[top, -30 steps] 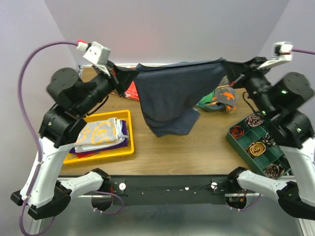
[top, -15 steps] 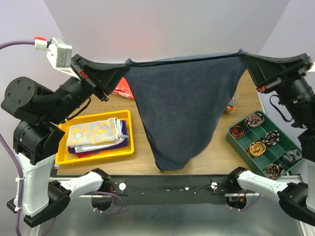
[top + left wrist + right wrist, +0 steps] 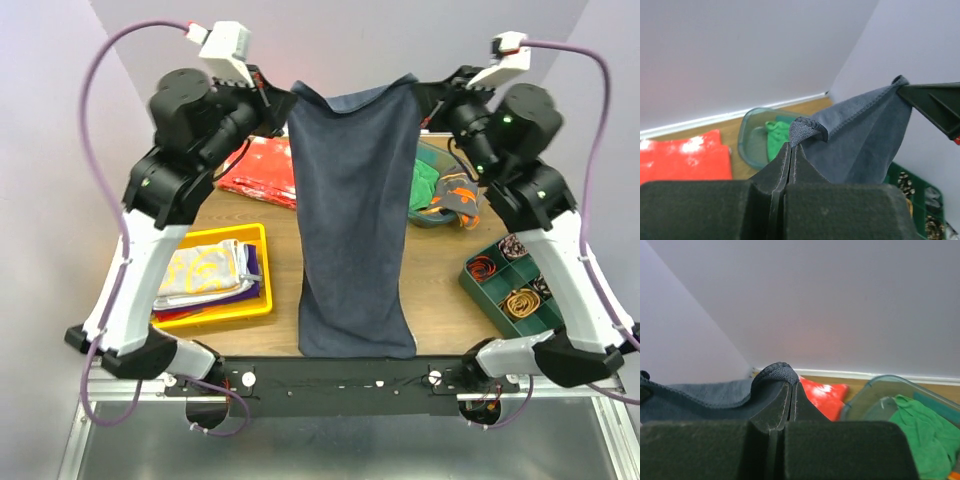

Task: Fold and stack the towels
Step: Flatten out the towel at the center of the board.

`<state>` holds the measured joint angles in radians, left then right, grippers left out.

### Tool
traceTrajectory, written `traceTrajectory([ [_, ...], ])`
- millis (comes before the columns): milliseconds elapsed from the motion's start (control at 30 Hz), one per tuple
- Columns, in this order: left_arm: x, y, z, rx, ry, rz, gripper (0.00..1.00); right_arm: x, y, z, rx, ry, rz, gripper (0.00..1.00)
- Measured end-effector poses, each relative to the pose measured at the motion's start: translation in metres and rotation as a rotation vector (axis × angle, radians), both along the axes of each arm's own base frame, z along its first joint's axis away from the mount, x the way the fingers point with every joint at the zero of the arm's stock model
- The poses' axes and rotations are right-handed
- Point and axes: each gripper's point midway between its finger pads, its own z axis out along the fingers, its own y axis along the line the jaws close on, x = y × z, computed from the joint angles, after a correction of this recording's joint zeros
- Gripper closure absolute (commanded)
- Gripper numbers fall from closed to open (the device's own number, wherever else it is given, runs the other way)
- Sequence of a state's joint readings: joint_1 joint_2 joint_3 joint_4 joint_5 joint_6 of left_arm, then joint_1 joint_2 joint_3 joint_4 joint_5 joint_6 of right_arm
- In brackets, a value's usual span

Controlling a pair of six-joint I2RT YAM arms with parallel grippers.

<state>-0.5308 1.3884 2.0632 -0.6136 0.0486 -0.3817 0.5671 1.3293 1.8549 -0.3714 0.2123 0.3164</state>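
Pale lilac walls meet in a corner behind a wooden tabletop [image 3: 440, 300], and both arms are raised above it. The left hand [image 3: 292, 92] is pressed fully closed, its fingers pinching one top corner of the navy towel [image 3: 350, 200]. Its wrist view shows a small hump of stitched hem poking up between the tips. The right hand [image 3: 418, 84] is likewise clamped tight on the other top corner, with a similar fold of hem bulging above its tips. Between the two hands the top edge sags a little. The towel hangs from them as a long narrow panel, its lower edge down by the near edge of the tabletop; whether it touches the wood cannot be told.

Below the left hand and just outward of it, a red cloth [image 3: 262, 170] lies flat on the wood. Farther below that hand, a yellow tray [image 3: 220, 312] carries a pile of folded towels, with a grey-and-yellow towel [image 3: 200, 270] on top and a purple towel [image 3: 254, 268] showing at the pile's edge.

Under the right hand sits a clear bowl [image 3: 747, 135] holding a green towel [image 3: 425, 185]. A dark grey towel [image 3: 458, 195] with orange marks lies against the bowl's outer side. Below that, a green sectioned box [image 3: 478, 285] holds coiled bands.
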Motion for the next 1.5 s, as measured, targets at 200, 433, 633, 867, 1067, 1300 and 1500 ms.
traceTrajectory([
  [200, 0.043, 0.012, -0.049, 0.066, 0.098, 0.074, 1.0, 0.032, -0.004, -0.04, -0.092, 0.03, -0.097, 0.99],
  [433, 0.108, 0.03, -0.087, 0.078, 0.151, 0.121, 1.0, 0.095, -0.019, -0.079, -0.163, 0.068, -0.219, 0.99],
  [633, 0.133, 0.019, -0.168, 0.112, 0.299, 0.085, 1.0, 0.115, -0.016, -0.153, -0.242, 0.196, -0.225, 0.99],
  [867, 0.082, 0.011, -0.312, 0.085, 0.566, 0.043, 1.0, 0.08, -0.024, -0.293, -0.262, 0.462, -0.2, 0.99],
  [1067, 0.003, -0.019, -0.428, 0.102, 0.795, -0.034, 1.0, 0.011, -0.036, -0.419, -0.214, 0.748, -0.168, 0.99],
  [1300, -0.065, -0.025, -0.505, 0.129, 0.997, -0.018, 1.0, -0.055, -0.037, -0.521, -0.147, 1.012, -0.108, 0.99],
  [1500, -0.086, -0.017, -0.515, 0.135, 1.042, 0.034, 1.0, -0.086, -0.032, -0.522, -0.02, 1.013, -0.063, 0.99],
])
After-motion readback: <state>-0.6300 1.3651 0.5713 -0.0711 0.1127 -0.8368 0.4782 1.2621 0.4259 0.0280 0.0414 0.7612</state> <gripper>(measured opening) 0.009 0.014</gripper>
